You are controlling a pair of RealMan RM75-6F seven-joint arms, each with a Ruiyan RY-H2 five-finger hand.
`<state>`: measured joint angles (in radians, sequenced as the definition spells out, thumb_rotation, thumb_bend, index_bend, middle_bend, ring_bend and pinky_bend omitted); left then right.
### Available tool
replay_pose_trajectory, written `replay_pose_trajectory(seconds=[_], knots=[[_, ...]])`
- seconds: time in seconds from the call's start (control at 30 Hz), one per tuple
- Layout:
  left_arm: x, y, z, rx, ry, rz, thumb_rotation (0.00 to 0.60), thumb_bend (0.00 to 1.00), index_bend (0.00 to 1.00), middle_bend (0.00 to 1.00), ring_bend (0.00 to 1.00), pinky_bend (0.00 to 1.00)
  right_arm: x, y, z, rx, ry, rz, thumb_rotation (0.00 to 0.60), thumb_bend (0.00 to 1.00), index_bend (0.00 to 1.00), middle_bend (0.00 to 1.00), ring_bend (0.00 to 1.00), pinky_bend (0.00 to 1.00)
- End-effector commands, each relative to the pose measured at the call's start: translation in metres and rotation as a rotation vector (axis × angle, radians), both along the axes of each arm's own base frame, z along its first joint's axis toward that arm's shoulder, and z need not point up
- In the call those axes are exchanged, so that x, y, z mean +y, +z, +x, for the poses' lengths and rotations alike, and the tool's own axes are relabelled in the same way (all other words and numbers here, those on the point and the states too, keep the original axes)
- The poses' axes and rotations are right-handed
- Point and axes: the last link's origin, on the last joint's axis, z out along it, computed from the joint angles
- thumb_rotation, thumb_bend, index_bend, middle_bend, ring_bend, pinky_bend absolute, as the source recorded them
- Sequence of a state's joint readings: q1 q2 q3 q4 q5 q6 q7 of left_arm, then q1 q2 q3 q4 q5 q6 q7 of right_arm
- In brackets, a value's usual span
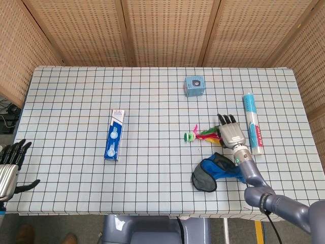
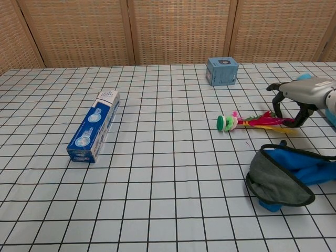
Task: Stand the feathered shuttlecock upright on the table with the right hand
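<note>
The feathered shuttlecock (image 1: 199, 135) (image 2: 247, 122) lies on its side on the checked tablecloth, right of centre. Its green and white base points left and its pink, yellow and green feathers point right. My right hand (image 1: 231, 133) (image 2: 299, 97) hovers low over the feather tips. Its fingers (image 2: 276, 106) curl down on either side of the tips, apart, without a clear hold. My left hand (image 1: 9, 165) hangs off the table's front left corner with fingers spread, holding nothing.
A blue toothpaste box (image 1: 115, 134) (image 2: 93, 125) lies at the left. A small blue box (image 1: 194, 86) (image 2: 221, 70) stands behind the shuttlecock. A white tube (image 1: 252, 122) lies right of my right hand. A blue and grey pouch (image 1: 213, 170) (image 2: 286, 176) sits in front of it.
</note>
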<state>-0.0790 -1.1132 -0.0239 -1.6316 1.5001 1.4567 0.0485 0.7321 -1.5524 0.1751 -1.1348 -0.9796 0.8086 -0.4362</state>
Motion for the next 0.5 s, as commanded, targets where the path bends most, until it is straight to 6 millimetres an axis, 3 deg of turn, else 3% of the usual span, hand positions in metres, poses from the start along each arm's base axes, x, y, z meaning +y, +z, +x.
replay_pose_trajectory(seconds=[0.03,0.23,0.5], knots=[[0.0,0.0,0.0,0.0,0.002,0.0,0.6,0.0,0.0,0.0,0.0,0.0,-0.001,-0.001,-0.001,0.013,0.002,-0.001,0.6,0.6,0.59,0.0,0.0,0.0],[0.0,0.0,0.0,0.0,0.003,-0.001,0.6,0.0,0.0,0.0,0.0,0.0,-0.001,0.002,-0.003,0.025,0.019,-0.023,0.6,0.69,0.66,0.04,0.0,0.0],[-0.002,-0.001,0.002,-0.004,-0.002,-0.006,0.6,0.0,0.0,0.0,0.0,0.0,0.003,0.022,0.01,0.0,0.152,-0.1,0.6,0.61,0.76,0.12,0.0,0.0]])
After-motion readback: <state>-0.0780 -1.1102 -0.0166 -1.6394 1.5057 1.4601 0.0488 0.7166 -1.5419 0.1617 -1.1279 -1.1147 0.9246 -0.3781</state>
